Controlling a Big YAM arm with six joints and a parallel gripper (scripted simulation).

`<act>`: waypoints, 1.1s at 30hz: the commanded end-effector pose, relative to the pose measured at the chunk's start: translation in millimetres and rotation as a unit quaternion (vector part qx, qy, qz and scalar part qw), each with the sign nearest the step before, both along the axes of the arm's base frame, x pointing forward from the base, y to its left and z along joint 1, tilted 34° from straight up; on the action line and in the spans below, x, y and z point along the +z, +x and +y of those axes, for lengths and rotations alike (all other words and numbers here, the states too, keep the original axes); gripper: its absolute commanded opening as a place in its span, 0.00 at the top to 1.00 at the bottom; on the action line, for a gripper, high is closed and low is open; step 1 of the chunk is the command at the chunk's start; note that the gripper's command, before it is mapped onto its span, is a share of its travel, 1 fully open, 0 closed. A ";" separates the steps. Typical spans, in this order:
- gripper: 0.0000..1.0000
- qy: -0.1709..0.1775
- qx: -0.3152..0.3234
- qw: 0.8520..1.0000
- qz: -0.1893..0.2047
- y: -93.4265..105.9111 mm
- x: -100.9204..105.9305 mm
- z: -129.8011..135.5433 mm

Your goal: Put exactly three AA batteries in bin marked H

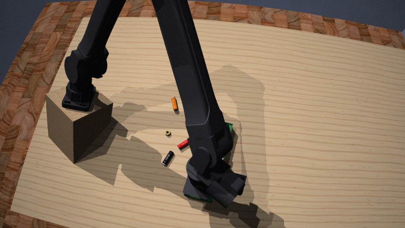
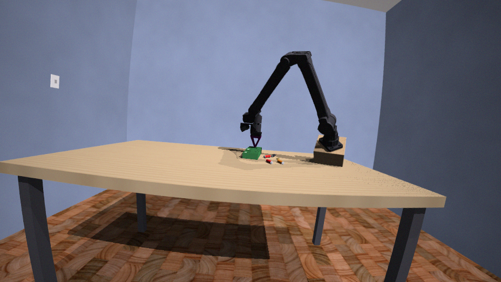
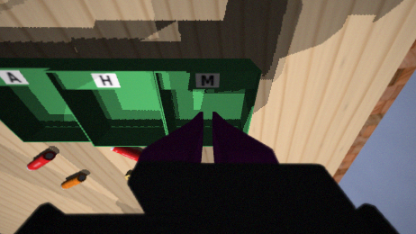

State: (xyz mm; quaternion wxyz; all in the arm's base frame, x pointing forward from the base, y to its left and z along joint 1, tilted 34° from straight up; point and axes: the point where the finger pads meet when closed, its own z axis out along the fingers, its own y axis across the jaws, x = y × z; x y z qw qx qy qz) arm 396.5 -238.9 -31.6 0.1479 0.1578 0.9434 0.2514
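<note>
A green row of bins [image 3: 135, 135] [image 2: 252, 153] [image 1: 229, 126] carries the labels A [image 3: 13, 77], H [image 3: 105, 80] and M [image 3: 207, 80]. My gripper [image 3: 207, 117] [image 2: 255, 145] is shut with nothing between its fingers and hangs just above the M bin. No battery shows inside the H bin. On the table beside the bins lie an orange battery [image 1: 174, 103] [image 3: 75, 178] [image 2: 279, 161], a red battery [image 1: 183, 144] [image 3: 127, 153], a black battery [image 1: 167, 158], and a red battery with a grey cap [image 3: 42, 158]. The arm hides most of the bins in the top view.
A small brass nut [image 1: 167, 133] lies among the batteries. The arm's base stands on a brown block [image 1: 76, 133] [image 2: 329, 158] at the table's side. The table edge shows to the right of the M bin in the wrist view.
</note>
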 end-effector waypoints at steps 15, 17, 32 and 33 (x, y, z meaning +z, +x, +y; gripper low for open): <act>0.91 -0.011 0.001 1.000 -0.014 3.4 46.1 9.8; 0.91 -0.010 0.001 1.000 -0.014 5.4 51.1 18.2; 0.91 0.000 0.001 1.000 0.001 13.5 59.7 63.4; 0.91 0.000 0.001 1.000 0.001 14.4 57.5 64.6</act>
